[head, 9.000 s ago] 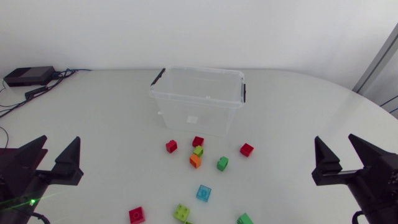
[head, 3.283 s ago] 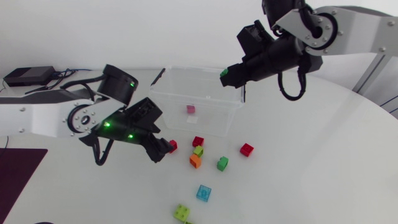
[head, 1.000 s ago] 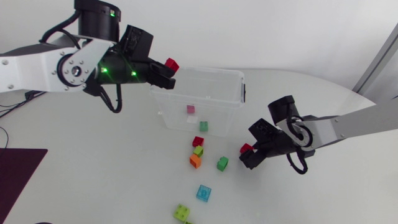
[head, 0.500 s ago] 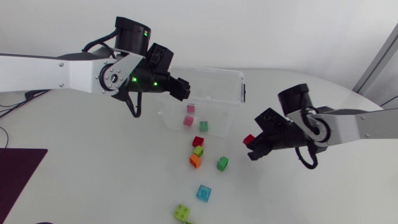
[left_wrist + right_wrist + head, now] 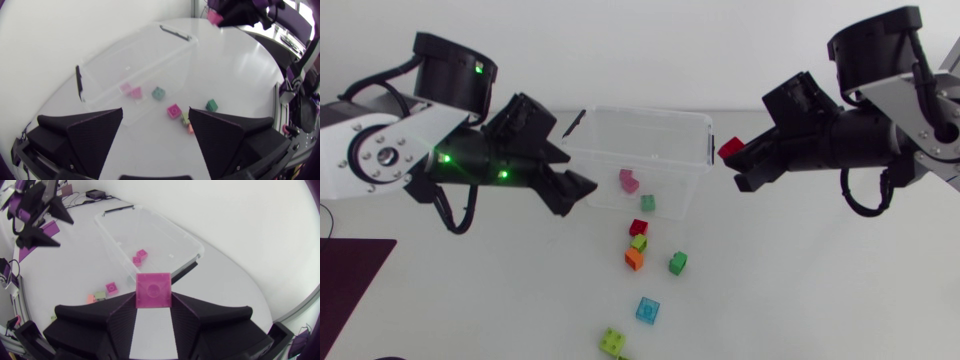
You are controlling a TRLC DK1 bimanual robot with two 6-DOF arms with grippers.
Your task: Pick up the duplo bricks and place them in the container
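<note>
The clear container (image 5: 642,113) stands at the table's back middle, with two red bricks (image 5: 628,181) and a green brick (image 5: 647,202) inside. My left gripper (image 5: 570,170) hovers open and empty at the container's left front corner; in the left wrist view the left gripper (image 5: 155,127) looks down on the container (image 5: 150,50). My right gripper (image 5: 735,162) is shut on a red brick (image 5: 730,150), held in the air beside the container's right end. The right wrist view shows that red brick (image 5: 153,290) between the fingers, with the container (image 5: 197,247) ahead.
Loose bricks lie in front of the container: red (image 5: 638,227), lime (image 5: 639,241), orange (image 5: 634,258), green (image 5: 677,263), blue (image 5: 647,310) and another lime one (image 5: 613,342) near the front edge. A dark mat (image 5: 345,275) lies at the table's left.
My left gripper opened over the container, let its red brick fall in, and drew back to the left. My right gripper shut on a red brick and lifted it up to the container's right end.
</note>
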